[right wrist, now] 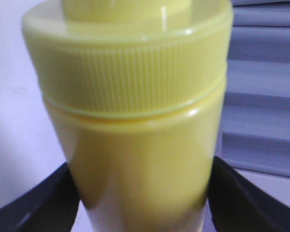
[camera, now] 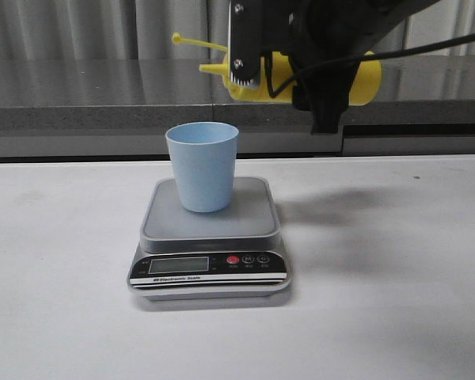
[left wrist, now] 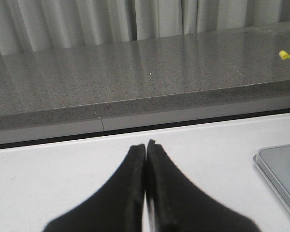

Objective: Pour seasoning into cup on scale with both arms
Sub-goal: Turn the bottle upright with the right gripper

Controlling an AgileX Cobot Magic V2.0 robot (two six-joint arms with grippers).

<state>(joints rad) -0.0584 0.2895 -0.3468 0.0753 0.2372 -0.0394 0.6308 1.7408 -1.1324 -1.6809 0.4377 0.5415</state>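
The pale blue cup stands upright on the silver-grey scale. Above it and to the right, the yellow seasoning bottle lies about level in the air. Its nozzle points left, past the cup's rim, and the tethered tip cap hangs off. My right gripper is shut on the bottle's body. In the right wrist view the bottle fills the frame between the black fingers. My left gripper is shut on nothing, high over the white table, left of the scale's corner.
A grey stone ledge runs along the back of the white table, with curtains behind it. The scale's black front panel with its LCD and red button faces the front edge.
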